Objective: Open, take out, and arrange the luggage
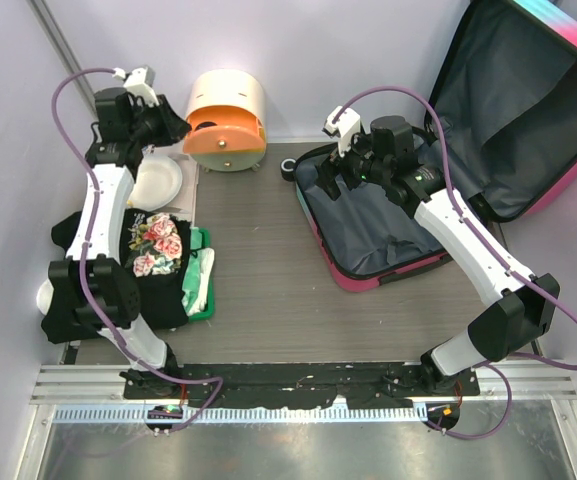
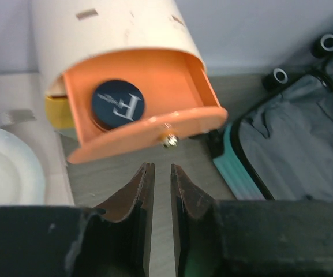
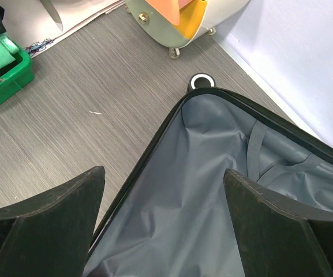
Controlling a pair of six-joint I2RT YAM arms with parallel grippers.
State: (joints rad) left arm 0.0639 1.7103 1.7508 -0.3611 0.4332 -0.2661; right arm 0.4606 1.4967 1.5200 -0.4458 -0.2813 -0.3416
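Observation:
The luggage [image 1: 368, 235] lies open at the right of the table, its dark grey lining bare and its pink-edged lid [image 1: 528, 110] leaning back against the wall. My right gripper [image 1: 336, 180] hovers over the back-left corner of the lower shell. In the right wrist view it [image 3: 163, 172] stands wide open above the grey lining [image 3: 212, 196] with nothing between its fingers. My left gripper [image 1: 173, 125] is at the back left. In the left wrist view its jaws [image 2: 160, 167] are a narrow gap apart and hold nothing. They point at the drawer knob [image 2: 167, 139], just short of it.
The round cream box [image 1: 226, 105] has its orange drawer [image 2: 149, 98] pulled out, with a black disc [image 2: 118, 103] inside. A white plate [image 1: 156, 180], a black floral garment [image 1: 158, 245] and a green tray [image 1: 200, 275] lie on the left. A luggage wheel [image 3: 201, 81] sits near the box.

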